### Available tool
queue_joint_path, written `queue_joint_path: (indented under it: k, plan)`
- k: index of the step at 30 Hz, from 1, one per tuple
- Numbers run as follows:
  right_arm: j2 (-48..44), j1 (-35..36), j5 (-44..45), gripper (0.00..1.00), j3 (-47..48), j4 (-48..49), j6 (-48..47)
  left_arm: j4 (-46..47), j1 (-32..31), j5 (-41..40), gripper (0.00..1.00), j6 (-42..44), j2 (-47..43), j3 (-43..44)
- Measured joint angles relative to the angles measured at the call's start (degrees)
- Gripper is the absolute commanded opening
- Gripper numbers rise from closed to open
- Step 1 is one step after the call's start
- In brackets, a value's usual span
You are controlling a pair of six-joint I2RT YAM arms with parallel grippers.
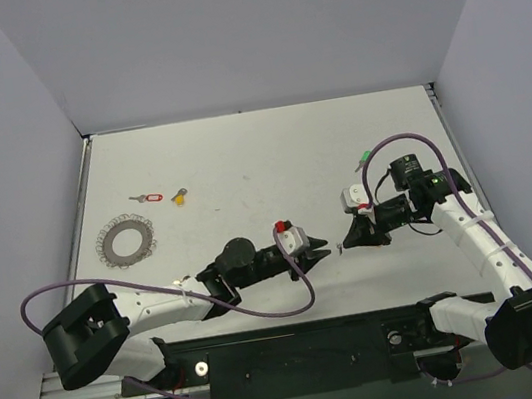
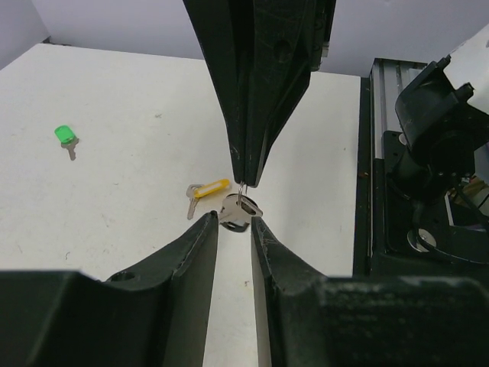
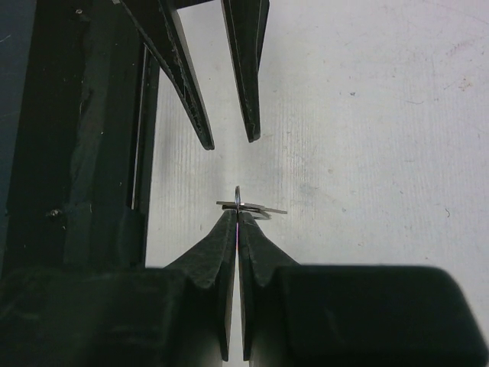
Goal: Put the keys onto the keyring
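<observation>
My right gripper (image 3: 238,214) is shut on a thin wire loop carrying a small silvery key (image 3: 252,206), held above the table. In the left wrist view the key (image 2: 238,211) hangs from the right gripper (image 2: 248,180), just past my open left gripper (image 2: 234,223). In the top view the grippers meet tip to tip, left (image 1: 322,247) and right (image 1: 346,243). The large coiled keyring (image 1: 128,240) lies far left. A red key (image 1: 149,196), an orange-yellow key (image 1: 180,197) and a green key (image 1: 364,159) lie on the table. A yellow-tagged key (image 2: 206,189) lies beyond the held key.
The black rail and arm bases (image 1: 299,346) run along the near table edge. The right arm's purple cable (image 1: 409,141) loops above the green key. Grey walls close in the table on three sides.
</observation>
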Motion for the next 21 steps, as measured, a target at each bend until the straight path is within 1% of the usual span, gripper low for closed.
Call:
queue_joint_path:
  k: [10, 17, 19, 21]
  plan:
    - [0.0, 0.6, -0.4, 0.00, -0.8, -0.5, -2.8, 0.2, -0.8, 0.3, 0.34, 1.0, 3.5, 0.0]
    - [0.0, 0.6, -0.3, 0.00, -0.8, -0.6, -3.3, 0.5, -1.3, 0.3, 0.34, 1.1, 3.8, 0.1]
    - [0.0, 0.6, -0.2, 0.00, -0.8, -0.7, -3.3, 0.4, -1.3, 0.3, 0.35, 1.3, 3.8, 0.1]
    - [0.0, 0.6, 0.0, 0.00, -0.8, -0.9, -3.4, 0.4, -1.3, 0.0, 0.39, 1.5, 3.8, 0.1]
